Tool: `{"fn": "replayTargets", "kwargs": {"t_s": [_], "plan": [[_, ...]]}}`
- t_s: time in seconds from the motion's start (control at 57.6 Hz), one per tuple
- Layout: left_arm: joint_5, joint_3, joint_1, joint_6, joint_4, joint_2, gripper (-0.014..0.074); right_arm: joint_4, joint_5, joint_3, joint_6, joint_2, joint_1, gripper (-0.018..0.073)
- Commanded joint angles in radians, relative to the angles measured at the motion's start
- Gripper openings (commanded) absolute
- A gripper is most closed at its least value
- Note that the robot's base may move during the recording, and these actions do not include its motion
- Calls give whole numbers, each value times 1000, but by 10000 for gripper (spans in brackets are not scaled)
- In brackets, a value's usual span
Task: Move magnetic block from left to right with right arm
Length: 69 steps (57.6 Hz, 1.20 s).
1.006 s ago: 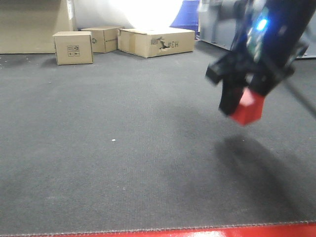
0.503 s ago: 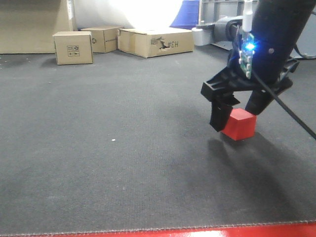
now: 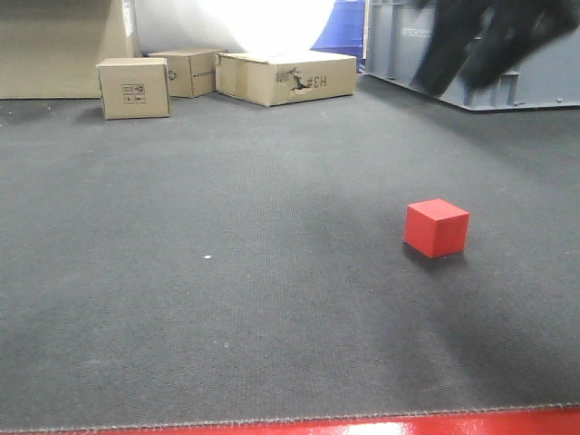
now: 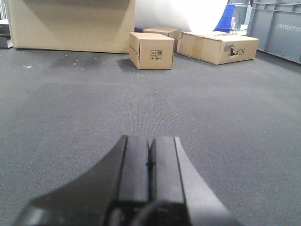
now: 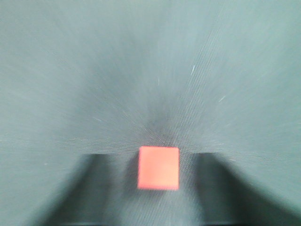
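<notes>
Dark grey carpet (image 3: 227,299); tan cardboard boxes (image 3: 134,87) along far wall, blue-grey crate (image 3: 544,72) behind. Magnetic block (image 3: 436,227) sits alone on carpet, right of centre — 0.5 s ago right gripper (image 5: 159,162) straddled it; now lifted clear, fingers apart, holding nothing. Left gripper (image 4: 150,160) fingers pressed together, empty.

A blown-out white glare (image 3: 267,20) fills the far wall in the front view, washing out detail there; the dark carpet (image 3: 227,272) nearer is evenly, dimly lit. The red cube (image 3: 436,227) casts a soft shadow at its base. The right gripper (image 3: 489,41) is a motion-smeared dark shape at top right. The right wrist view is heavily blurred, streaks radiating outward.
</notes>
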Motion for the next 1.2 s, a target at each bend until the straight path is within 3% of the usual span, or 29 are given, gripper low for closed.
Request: {"fn": "replayTargets", "kwargs": {"t_s": [0.0,0.312,0.59,0.763,1.18], "plan": [[-83,8,2,-6,-5,-9,-126,4,-57,26,-4,-130,1,75],[-83,8,2,-6,-5,-9,-126,4,-218,317,-4,-521,1,57],[-83,8,2,-6,-5,-9,-126,4,-224,481,-4,-795,1,57],[-83,8,2,-6,-5,-9,-126,4,-167,491,-4,-848,1,57],[-83,8,2,-6,-5,-9,-126,-7,-174,495,-4,-845,1,57]]}}
